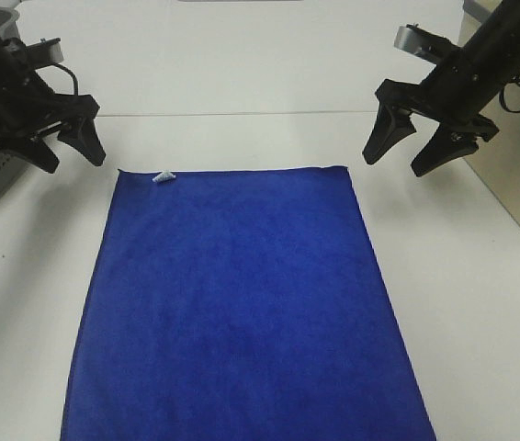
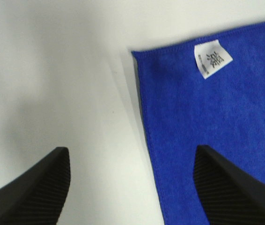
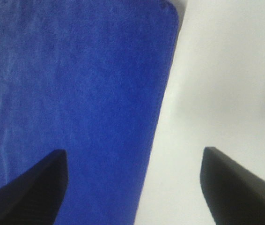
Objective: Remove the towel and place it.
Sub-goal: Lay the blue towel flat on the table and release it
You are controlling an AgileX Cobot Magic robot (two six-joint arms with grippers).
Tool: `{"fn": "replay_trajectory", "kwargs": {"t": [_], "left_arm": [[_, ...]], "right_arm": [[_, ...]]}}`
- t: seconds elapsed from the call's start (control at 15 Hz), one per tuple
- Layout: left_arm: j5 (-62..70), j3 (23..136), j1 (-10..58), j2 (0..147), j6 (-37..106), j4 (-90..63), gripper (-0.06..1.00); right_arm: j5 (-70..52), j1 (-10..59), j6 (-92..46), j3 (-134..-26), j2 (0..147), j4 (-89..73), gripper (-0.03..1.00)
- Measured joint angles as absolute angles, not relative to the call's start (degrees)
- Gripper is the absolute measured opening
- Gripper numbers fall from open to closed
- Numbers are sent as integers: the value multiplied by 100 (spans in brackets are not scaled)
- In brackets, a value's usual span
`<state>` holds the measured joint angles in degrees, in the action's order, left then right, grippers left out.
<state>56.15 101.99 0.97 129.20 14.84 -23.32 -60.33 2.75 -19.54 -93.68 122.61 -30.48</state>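
My left gripper (image 1: 72,162) and right gripper (image 1: 395,165) hang spread and empty over the far corners of the blue towel (image 1: 242,303), which lies flat on the white counter (image 1: 480,303).

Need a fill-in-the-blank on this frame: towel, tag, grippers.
The large rectangular royal-blue plush towel lies ____ on the white table.
Its small white tag sits at the corner near the left gripper, whose jaws stand ____.
The right gripper hovers by the opposite far corner, holding ____.
Missing: flat; open; nothing.
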Motion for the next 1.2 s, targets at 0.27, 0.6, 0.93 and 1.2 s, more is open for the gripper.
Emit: {"fn": "replay_trajectory", "kwargs": {"t": [0.27, 0.6, 0.93, 1.2], "left_arm": [[4979, 10290, 97, 13344, 1484, -2521, 69], [4836, 10353, 241, 13642, 1702, -2641, 69], [4727, 10456, 292, 13820, 1719, -2750, 69], [4727, 10485, 292, 13837, 1719, -2767, 69]], "right_arm": [[-6028, 275, -1725, -10800, 13281, -2813, 76], [-5861, 275, -1650, -11230, 13854, -2722, 76], [-5712, 275, -1650, -11253, 14100, -2618, 76], [-5632, 281, -1650, -11270, 14135, -2618, 76]]}}
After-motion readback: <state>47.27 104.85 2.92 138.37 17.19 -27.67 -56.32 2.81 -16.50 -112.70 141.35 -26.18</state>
